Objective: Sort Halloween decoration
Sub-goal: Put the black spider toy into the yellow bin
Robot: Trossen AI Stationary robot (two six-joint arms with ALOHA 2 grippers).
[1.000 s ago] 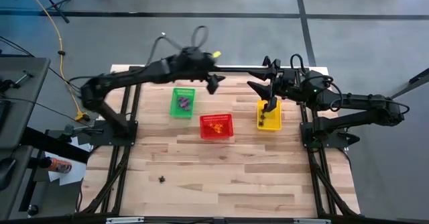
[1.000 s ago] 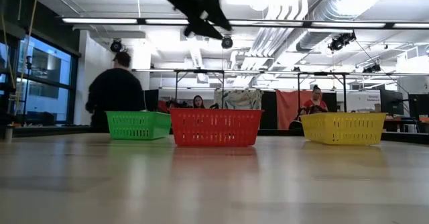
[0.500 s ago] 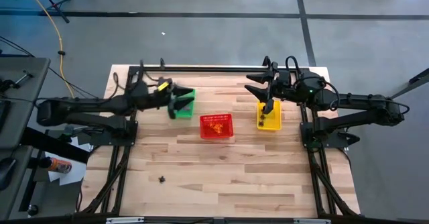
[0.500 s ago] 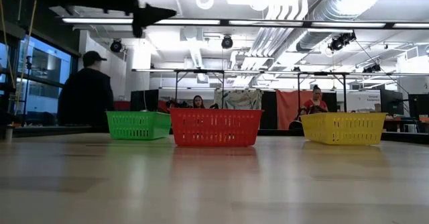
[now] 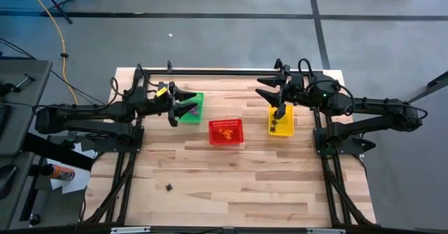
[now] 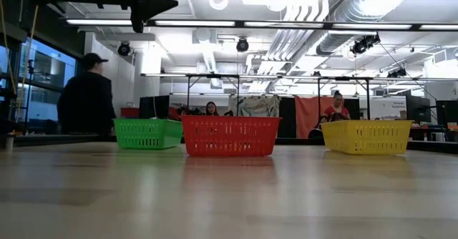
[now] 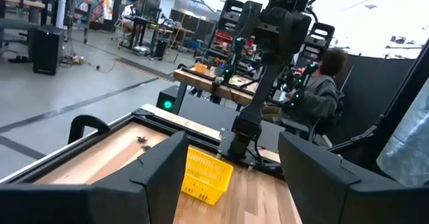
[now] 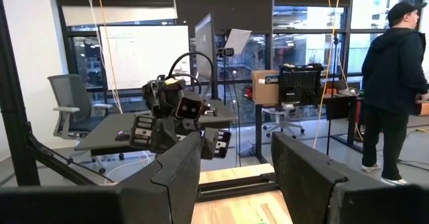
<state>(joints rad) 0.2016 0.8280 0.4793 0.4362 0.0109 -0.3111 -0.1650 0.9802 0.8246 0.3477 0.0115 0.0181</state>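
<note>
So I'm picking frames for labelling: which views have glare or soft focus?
Low view: ceiling lights glare, the near tabletop is soft. Left wrist view: bright sky washes out the top. High view: even light; the stray trinket is barely resolved.

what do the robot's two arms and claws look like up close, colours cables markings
Both arms are black, built of slim jointed links. The left claw has a yellow tag beside its wrist; the right claw has a small green light behind it and looped black cables. Each claw's fingers are broad, flat, matte black slabs.
</note>
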